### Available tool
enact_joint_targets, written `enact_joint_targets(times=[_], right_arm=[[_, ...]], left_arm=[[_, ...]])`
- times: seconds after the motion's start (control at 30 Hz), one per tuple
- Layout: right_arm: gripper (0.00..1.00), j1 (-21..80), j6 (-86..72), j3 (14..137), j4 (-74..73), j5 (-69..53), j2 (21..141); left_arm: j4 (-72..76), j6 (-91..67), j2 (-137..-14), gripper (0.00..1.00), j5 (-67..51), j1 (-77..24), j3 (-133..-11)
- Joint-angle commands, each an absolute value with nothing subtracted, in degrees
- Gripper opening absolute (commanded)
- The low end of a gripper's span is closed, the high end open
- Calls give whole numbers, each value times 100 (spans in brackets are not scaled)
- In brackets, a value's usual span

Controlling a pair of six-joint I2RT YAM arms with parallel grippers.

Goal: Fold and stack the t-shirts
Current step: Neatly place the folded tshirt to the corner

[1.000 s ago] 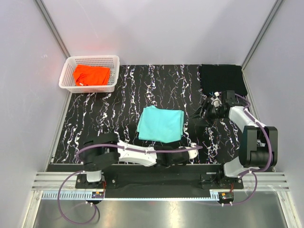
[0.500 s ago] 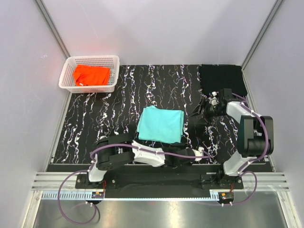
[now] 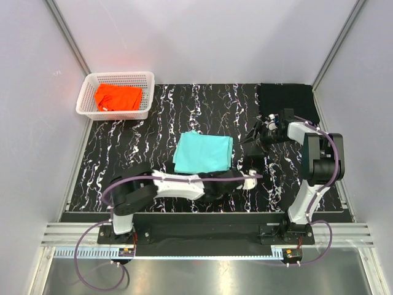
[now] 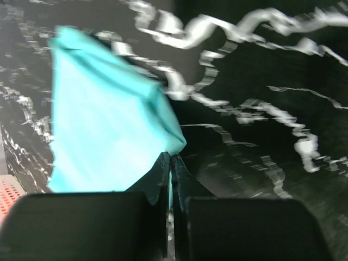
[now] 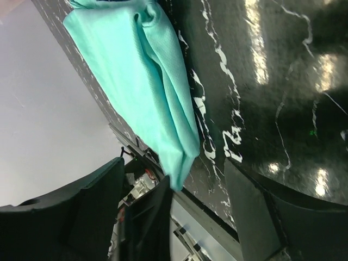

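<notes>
Right now we see the mint-teal shirt [image 3: 202,153] lying folded in the middle of the black tabletop [image 3: 153,123] with the white streaks. Our left arm lies low along the near edge and reaches over to the right. The left gripper [image 4: 171,160] is pinched tight on the near right corner of the mint-teal shirt. In the left wrist view the two fingers [image 4: 156,179] are pressed together with a thin strip of teal cloth between them. We cannot tell if that corner is lifted off the table or only touching it. Our right gripper [image 3: 256,140] is just to the right of the same shirt, low over the tabletop. Its fingers are spread wide apart and hold nothing. In the right wrist view the shirt shows as a few soft layers, one on top of another. The black shirt [image 3: 287,98] lies flat in the far right corner, close behind the right gripper. The orange shirt [image 3: 118,97] sits bunched up in the white basket [image 3: 116,75] at the far left corner, well apart from the other two shirts.
</notes>
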State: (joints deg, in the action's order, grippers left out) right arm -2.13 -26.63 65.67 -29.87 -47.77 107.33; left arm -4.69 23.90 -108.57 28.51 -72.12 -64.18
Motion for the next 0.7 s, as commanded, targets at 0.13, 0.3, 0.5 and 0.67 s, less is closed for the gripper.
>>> enact_joint_targets(times=[0.13, 0.3, 0.5, 0.67], right_arm=[[86, 307, -3048, 7023, -2725, -5106, 11074], [87, 623, -3681, 6996, -2189, -5168, 11232], [86, 844, -3911, 6768, -2171, -4791, 11206], [84, 844, -3736, 6452, -2206, -4465, 11048]], left_arm=[[-738, 2100, -9826, 0, 2109, -6891, -6767], [-861, 2136, -9756, 0, 2065, -6847, -6794], [-914, 2171, -9703, 0, 2074, -6759, -6890], [-932, 2206, -9703, 0, 2092, -6759, -6952]])
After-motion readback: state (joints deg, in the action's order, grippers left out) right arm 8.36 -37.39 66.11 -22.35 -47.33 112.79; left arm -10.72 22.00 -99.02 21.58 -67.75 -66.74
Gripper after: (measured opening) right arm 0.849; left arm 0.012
